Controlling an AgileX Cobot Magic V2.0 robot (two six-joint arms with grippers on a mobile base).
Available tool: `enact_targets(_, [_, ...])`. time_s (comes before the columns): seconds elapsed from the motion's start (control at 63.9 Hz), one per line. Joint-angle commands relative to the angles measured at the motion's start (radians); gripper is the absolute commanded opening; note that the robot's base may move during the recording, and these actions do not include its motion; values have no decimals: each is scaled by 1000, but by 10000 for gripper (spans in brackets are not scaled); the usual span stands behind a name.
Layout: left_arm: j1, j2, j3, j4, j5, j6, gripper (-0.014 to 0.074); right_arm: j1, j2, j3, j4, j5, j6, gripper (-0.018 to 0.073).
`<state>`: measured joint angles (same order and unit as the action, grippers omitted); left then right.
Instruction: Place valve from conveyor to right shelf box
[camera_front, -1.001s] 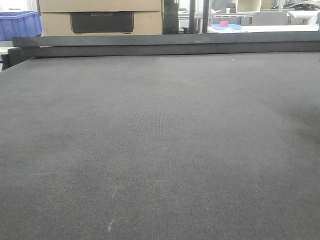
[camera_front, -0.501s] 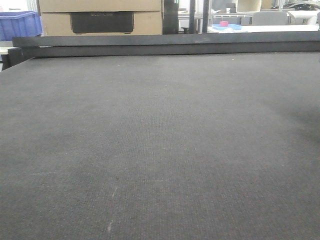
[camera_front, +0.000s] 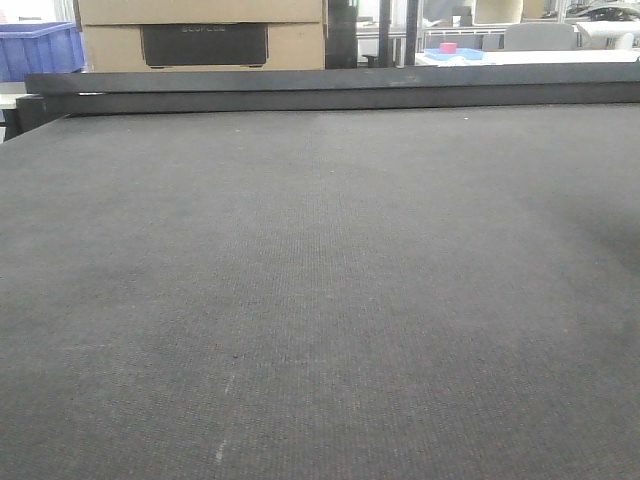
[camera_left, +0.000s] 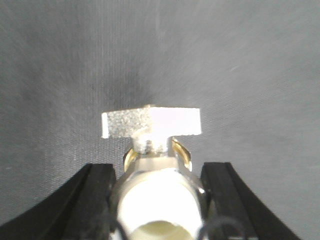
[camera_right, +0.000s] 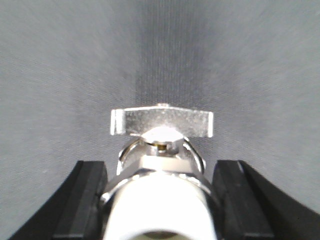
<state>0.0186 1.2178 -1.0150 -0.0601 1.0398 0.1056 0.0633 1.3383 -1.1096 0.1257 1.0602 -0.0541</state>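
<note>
Operator: Valves first. Where do they sit?

Observer: One in each wrist view. The left valve (camera_left: 152, 125) lies between the black fingers (camera_left: 95, 195) of the left gripper (camera_left: 159, 170). Its flat silver handle sits crosswise at the far end, with brass showing just under it. The pale open port is nearest the camera.

Operator: Is that gripper clamped?

Observer: Both fingers press against the sides of the body, so it grips the left valve. Grey woven belt fills the background, blurred. I cannot tell whether the valve rests on the belt or hangs above it.

Operator: And the other arm?

Observer: Much the same picture. The right gripper (camera_right: 161, 166) clasps the right valve (camera_right: 162, 122), a finger tight on either flank. The handle lies crosswise, with a small brass-coloured spot just beneath it and grey belt behind.

Operator: What does the front camera give?

Observer: The conveyor (camera_front: 320, 300) fills most of it, its dark textured belt running back to a dark rail (camera_front: 330, 88) at the far edge. Beyond the rail stands a cardboard box (camera_front: 200, 30) and, to its left, a blue bin (camera_front: 35, 50).
</note>
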Motion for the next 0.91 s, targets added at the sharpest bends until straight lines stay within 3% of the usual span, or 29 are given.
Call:
enact_targets(0.0, [-5, -77, -6, -16, 6, -4, -111, -2, -71, -8, -1, -2, 4, -168])
enact_targets(0.594, [-5, -443, -6, -16, 54, -4, -111, -2, -408, -8, 4, 78, 4, -168])
enact_targets(0.892, [-5, -515, -6, -16, 16, -4, -111, -2, -476, -8, 4, -11, 4, -168])
